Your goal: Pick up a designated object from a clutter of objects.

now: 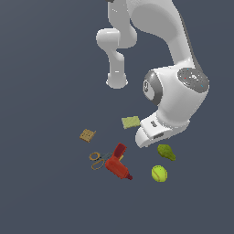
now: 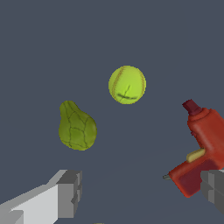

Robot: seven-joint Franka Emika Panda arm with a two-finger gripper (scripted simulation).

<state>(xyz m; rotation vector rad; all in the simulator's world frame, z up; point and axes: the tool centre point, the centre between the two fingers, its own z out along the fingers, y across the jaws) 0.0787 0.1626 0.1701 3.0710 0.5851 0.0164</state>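
Observation:
The olive-green pear [image 1: 166, 151] lies on the dark floor, lumpy and tapering to one end. It also shows in the wrist view [image 2: 77, 127], apart from the fingers. My gripper [image 2: 142, 192] is open and empty, with one finger [image 2: 68, 192] near the pear and the other [image 2: 214, 188] over the red drill. In the exterior view the white hand [image 1: 153, 130] hovers just beside the pear, on the exterior view's left of it, and its fingers are hidden. The rest of the clutter lies around it.
A tennis ball [image 1: 159, 173] lies close to the pear, also in the wrist view [image 2: 127, 85]. A red power drill [image 1: 118, 164] [image 2: 203, 144], orange-handled scissors [image 1: 97, 160], a tan waffle square [image 1: 87, 135] and a flat yellow-green pad [image 1: 131, 122] lie nearby.

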